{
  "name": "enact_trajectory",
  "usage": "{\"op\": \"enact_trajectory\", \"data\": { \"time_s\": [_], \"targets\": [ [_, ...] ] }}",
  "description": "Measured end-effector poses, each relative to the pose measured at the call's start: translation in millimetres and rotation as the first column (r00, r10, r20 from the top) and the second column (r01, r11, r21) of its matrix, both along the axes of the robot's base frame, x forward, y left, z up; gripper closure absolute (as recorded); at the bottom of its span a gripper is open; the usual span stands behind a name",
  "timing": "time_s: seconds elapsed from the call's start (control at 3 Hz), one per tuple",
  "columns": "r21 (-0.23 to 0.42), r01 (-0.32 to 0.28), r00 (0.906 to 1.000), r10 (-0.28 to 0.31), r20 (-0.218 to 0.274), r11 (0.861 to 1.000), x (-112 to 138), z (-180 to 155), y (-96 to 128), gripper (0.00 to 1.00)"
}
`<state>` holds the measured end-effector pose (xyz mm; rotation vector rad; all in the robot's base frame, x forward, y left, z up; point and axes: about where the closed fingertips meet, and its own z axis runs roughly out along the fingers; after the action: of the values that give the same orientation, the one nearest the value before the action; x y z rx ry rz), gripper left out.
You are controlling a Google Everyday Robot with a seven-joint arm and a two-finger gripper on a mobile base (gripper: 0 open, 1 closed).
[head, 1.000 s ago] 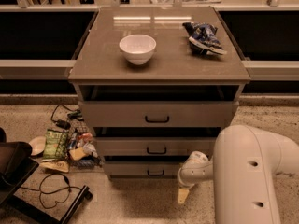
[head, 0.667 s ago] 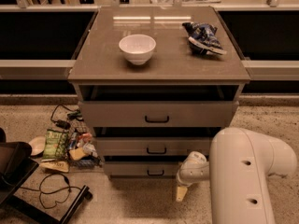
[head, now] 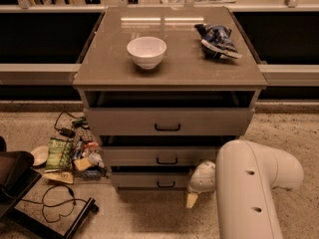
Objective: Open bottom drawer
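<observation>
The bottom drawer (head: pixel 149 179) is the lowest and shortest of three grey-beige fronts on the cabinet, with a small black bar handle (head: pixel 166 184). Its front stands roughly flush under the middle drawer (head: pixel 159 157). My gripper (head: pixel 193 197) hangs at the right end of the bottom drawer front, just right of the handle. It sits at the end of my white arm (head: pixel 249 183), which comes in from the lower right. One pale fingertip points down toward the floor.
A white bowl (head: pixel 146 51) and a blue snack bag (head: pixel 218 40) lie on the cabinet top (head: pixel 169 68). The top drawer (head: pixel 167 121) stands pulled out a little. Snack packets, a plate and cables litter the floor at the left (head: pixel 65 156). A dark stand (head: pixel 20 183) sits at the lower left.
My arm has shifted slightly left, toward the cabinet. The gripper stays by the right end of the bottom drawer. The drawers have not moved.
</observation>
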<state>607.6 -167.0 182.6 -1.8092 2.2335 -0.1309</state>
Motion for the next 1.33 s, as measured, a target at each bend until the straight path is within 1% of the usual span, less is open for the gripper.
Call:
{"op": "enact_trajectory", "data": {
  "time_s": [0.33, 0.67, 1.0, 1.33],
  "targets": [
    [-0.001, 0.007, 0.9999, -0.007, -0.012, 1.000, 3, -8, 1, 0.00],
    [0.008, 0.019, 0.9995, -0.018, -0.026, 1.000, 3, -15, 3, 0.19],
    [0.016, 0.036, 0.9980, -0.035, -0.054, 0.999, -5, -16, 3, 0.42],
    [0.017, 0.050, 0.9966, -0.049, -0.066, 0.999, -14, -8, -2, 0.66]
  ]
}}
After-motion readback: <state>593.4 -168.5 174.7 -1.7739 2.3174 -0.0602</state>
